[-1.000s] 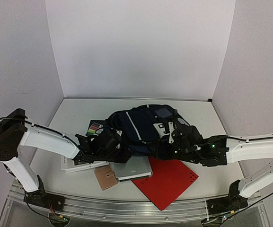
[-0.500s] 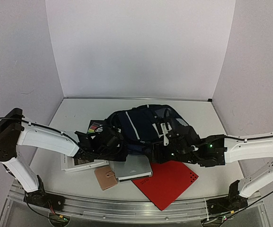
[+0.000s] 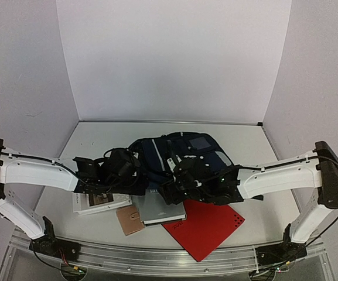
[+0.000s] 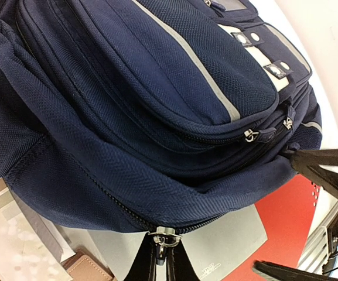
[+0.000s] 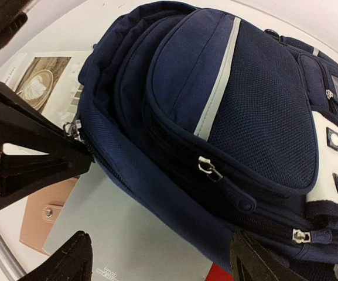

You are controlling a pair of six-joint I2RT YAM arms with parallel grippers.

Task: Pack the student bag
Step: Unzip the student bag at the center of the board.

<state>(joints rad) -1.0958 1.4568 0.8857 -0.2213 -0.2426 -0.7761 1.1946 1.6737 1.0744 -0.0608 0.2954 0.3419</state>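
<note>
Both arms have swung in toward the middle, and the left gripper [image 4: 160, 250] has clamped down. Now the backpack [image 3: 157, 153]: it lies mid-tabletop [image 3: 98, 137], front pockets up, partly over a grey book [image 3: 166, 209] and a red folder [image 3: 210, 225]. Its long axis runs left to right, with the white-patched top toward the far right. That left gripper pinches the zipper pull [image 4: 161, 234] at the near edge. The right gripper [image 5: 160, 243] gapes wide, holding nothing, just beside that edge. Looks like the opening step. Next, draw the pull along its track while the right steadies the fabric.

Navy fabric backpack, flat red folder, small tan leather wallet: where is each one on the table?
Navy fabric backpack [image 3: 183, 146], top view, its upper front panel.
Flat red folder [image 3: 208, 228], top view, its bare middle.
Small tan leather wallet [image 3: 130, 221], top view, its cover.
</note>
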